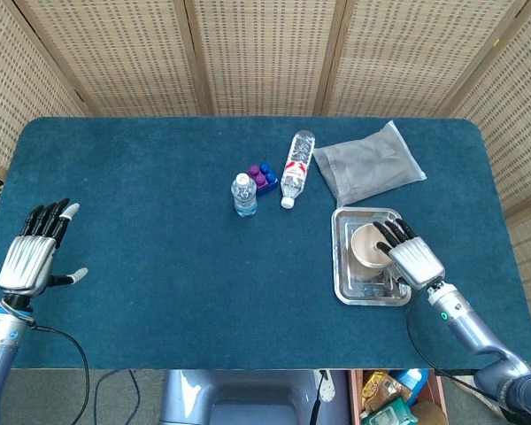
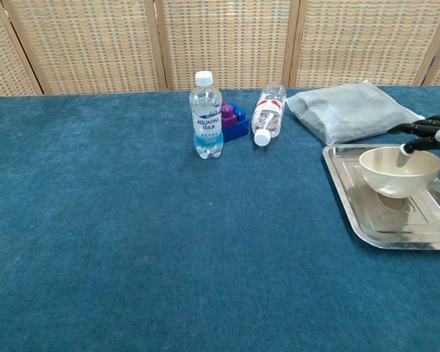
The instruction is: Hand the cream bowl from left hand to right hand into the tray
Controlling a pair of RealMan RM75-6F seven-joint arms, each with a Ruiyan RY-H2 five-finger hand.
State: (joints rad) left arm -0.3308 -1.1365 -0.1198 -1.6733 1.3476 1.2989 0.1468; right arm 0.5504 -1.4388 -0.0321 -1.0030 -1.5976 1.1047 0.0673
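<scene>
The cream bowl [image 1: 365, 245] [image 2: 399, 171] hangs upright just above the floor of the metal tray [image 1: 347, 283] [image 2: 356, 213]. My right hand [image 1: 411, 255] [image 2: 433, 133] grips it by the right side of its rim, fingertips inside the bowl. A dark reflection of the bowl shows on the tray under it. My left hand [image 1: 31, 252] is far off at the table's left edge, fingers spread and holding nothing; the chest view does not show it.
An upright water bottle [image 1: 243, 194] [image 2: 207, 115], blue and purple blocks [image 1: 263, 177] [image 2: 233, 121] and a lying bottle [image 1: 296, 167] [image 2: 268, 114] sit mid-table. A grey pouch [image 1: 368, 170] [image 2: 350, 109] lies behind the tray. The blue cloth table's right edge runs well to the right of the tray.
</scene>
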